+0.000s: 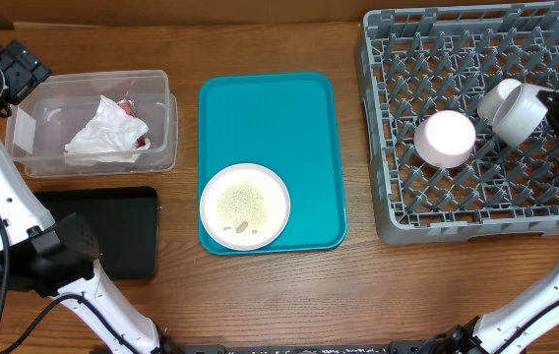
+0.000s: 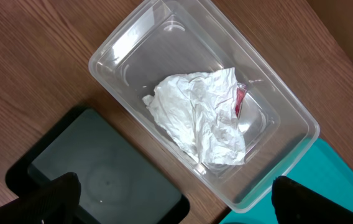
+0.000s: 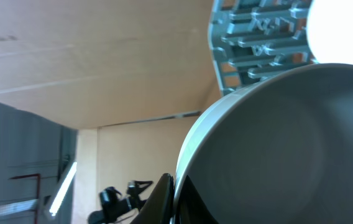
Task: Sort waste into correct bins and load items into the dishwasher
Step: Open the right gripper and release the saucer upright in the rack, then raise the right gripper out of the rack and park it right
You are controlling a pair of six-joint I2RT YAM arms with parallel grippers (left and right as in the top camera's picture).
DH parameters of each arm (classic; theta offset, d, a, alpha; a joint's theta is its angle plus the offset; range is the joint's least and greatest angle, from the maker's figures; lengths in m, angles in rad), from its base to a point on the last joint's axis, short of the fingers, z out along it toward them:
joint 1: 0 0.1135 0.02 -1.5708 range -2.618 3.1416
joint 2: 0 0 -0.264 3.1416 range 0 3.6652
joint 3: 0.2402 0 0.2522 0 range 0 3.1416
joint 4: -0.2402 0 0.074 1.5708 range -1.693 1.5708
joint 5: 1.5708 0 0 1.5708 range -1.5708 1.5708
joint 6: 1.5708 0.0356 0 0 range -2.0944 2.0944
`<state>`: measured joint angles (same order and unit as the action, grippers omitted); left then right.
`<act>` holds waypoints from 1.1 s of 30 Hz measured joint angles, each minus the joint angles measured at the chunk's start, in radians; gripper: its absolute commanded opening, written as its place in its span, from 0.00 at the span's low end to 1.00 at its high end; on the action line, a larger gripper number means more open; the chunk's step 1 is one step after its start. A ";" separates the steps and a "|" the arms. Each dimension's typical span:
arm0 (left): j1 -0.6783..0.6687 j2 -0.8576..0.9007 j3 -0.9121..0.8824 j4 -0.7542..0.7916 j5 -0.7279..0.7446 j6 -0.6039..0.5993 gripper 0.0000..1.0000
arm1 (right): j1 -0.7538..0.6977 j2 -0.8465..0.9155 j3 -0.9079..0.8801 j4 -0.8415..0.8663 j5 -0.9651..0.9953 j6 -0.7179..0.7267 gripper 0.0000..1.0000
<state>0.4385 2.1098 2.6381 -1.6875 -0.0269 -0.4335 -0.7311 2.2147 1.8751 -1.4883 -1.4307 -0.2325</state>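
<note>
Dish rack (image 1: 476, 211): beneath the right end effector (image 1: 547, 110), which is clamped shut on the rim of a tilted bowl (image 1: 516, 110). Free peg rows remain in the rack.

Clear tub (image 2: 111, 46): directly beneath the left end effector (image 2: 176, 202), which is spread wide and empty. The napkin (image 2: 195, 118) lies inside the tub.

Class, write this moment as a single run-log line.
left hand: open over tub | napkin: in tub | right hand: shut on bowl at rack | plate: rice, on teal tray
</note>
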 measured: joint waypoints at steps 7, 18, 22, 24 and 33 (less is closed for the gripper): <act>0.000 0.000 0.000 0.000 0.000 0.000 1.00 | -0.006 0.000 0.000 0.002 0.083 0.028 0.04; 0.000 0.000 0.000 0.000 0.000 0.000 1.00 | -0.019 0.000 0.001 0.028 0.155 0.087 0.04; 0.000 0.000 0.000 0.000 0.000 0.000 1.00 | -0.053 0.000 0.046 0.015 0.259 0.159 0.04; 0.000 0.000 0.000 0.000 0.000 0.000 1.00 | -0.064 0.000 0.084 -0.013 0.334 0.194 0.08; 0.000 0.000 0.000 0.000 0.000 0.000 1.00 | -0.153 -0.030 0.330 -0.175 0.840 0.343 0.49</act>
<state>0.4385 2.1098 2.6381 -1.6875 -0.0269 -0.4335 -0.8841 2.1845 2.2047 -1.6638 -0.5903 0.1101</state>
